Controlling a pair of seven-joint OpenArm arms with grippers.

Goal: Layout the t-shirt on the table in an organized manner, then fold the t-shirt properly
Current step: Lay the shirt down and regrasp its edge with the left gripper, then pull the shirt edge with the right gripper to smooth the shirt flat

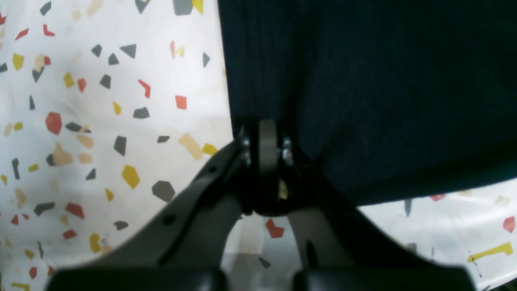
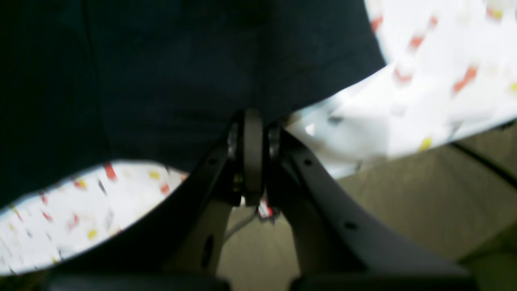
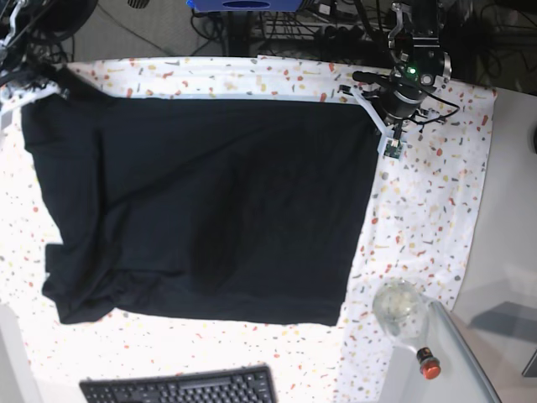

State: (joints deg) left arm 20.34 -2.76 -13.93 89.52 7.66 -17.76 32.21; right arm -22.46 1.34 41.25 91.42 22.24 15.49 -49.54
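Observation:
The black t-shirt lies spread over the speckled white table, with its near-left part rumpled. My left gripper is at the shirt's far right corner. In the left wrist view this left gripper is shut, pinching the edge of the t-shirt. My right gripper is at the far left corner. The right wrist view shows the right gripper shut on the hem of the t-shirt, which hangs slightly raised above the table.
A black keyboard lies at the near edge. A clear round object and a red button sit near the right front corner. Cables and stands crowd the far side. Floor shows past the table's edge.

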